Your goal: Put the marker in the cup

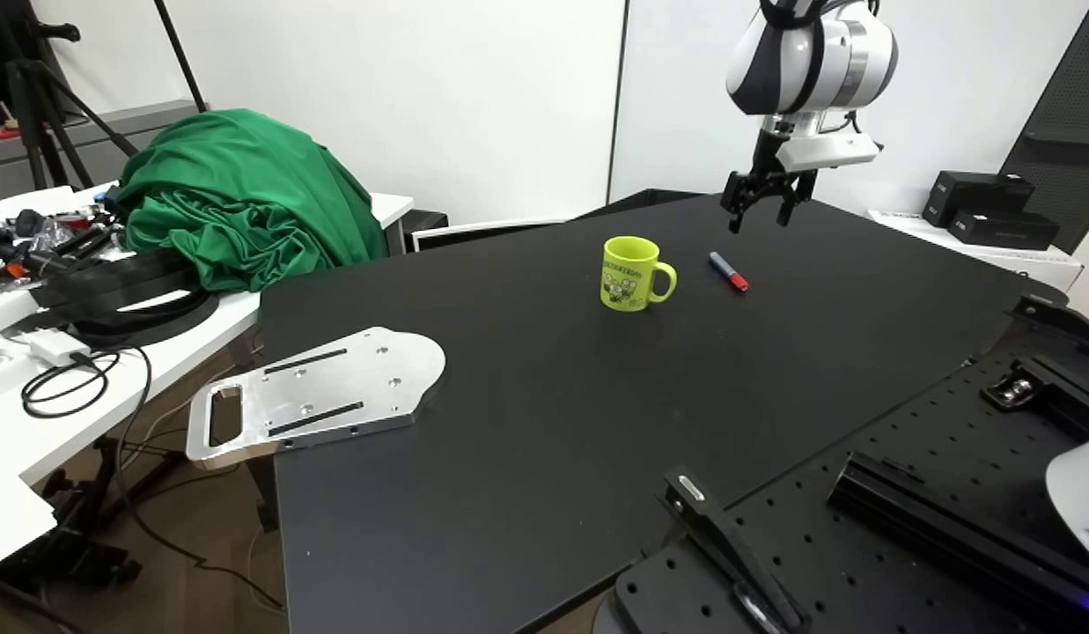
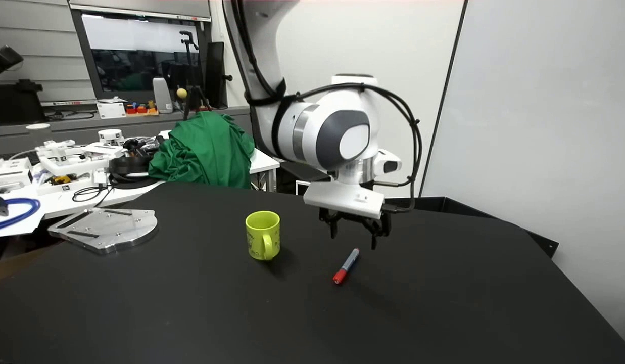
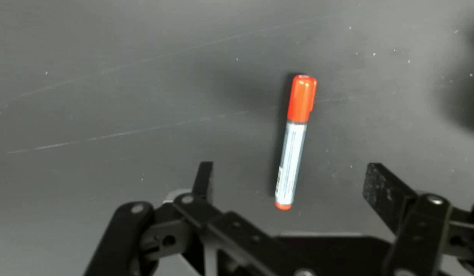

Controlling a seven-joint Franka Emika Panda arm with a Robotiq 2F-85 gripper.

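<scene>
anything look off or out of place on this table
The metal plate looks odd: one end juts past the edge of the black table, though it may be fastened there. The cup stands upright and the marker lies capped, neither looking amiss.

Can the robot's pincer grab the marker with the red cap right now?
Probably yes. The pincer is open above the table, and the wrist view shows the marker partly between its fingers. Nothing visible lies over it, and the cup stands apart, so moving down might be enough.

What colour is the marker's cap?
Bright orange-red; the cap of the marker shows best in the wrist view.
</scene>
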